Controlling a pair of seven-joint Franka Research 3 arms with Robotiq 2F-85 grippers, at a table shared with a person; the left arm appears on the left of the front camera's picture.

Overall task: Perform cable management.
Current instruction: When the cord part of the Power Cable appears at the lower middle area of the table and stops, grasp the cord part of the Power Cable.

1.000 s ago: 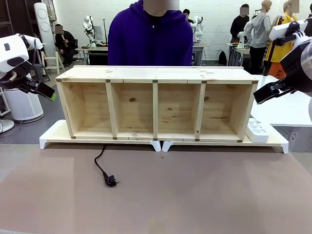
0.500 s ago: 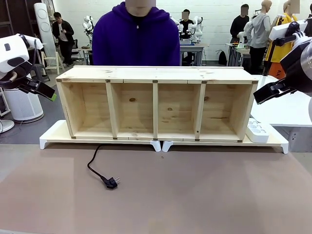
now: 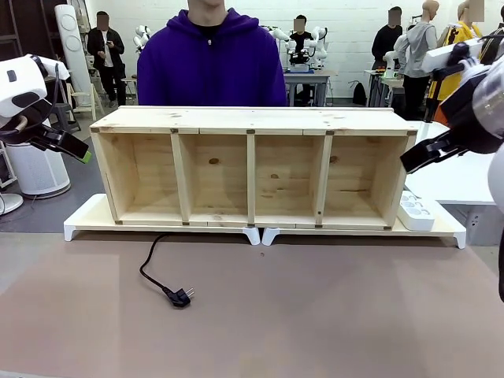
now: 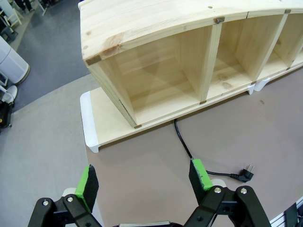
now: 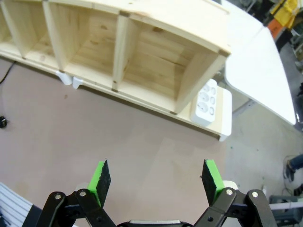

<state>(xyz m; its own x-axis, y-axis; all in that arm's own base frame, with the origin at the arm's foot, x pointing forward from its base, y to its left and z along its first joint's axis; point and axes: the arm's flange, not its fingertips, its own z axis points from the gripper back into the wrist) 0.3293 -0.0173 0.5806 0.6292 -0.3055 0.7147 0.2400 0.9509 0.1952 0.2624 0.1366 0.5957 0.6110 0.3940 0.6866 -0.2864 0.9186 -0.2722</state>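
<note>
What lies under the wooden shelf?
A left board and a right board carry the shelf. The cable disappears under the left board; where it leads is covered.

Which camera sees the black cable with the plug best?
The front view: the cable lies uncovered from shelf to plug. In the left wrist view a green pad hides part. The right wrist view catches bits at its edge.

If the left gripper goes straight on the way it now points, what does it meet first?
Most likely the wooden shelf, near the front edge of its end compartment; the left gripper is open. Depth is unclear: it could instead land on the table just before it.
</note>
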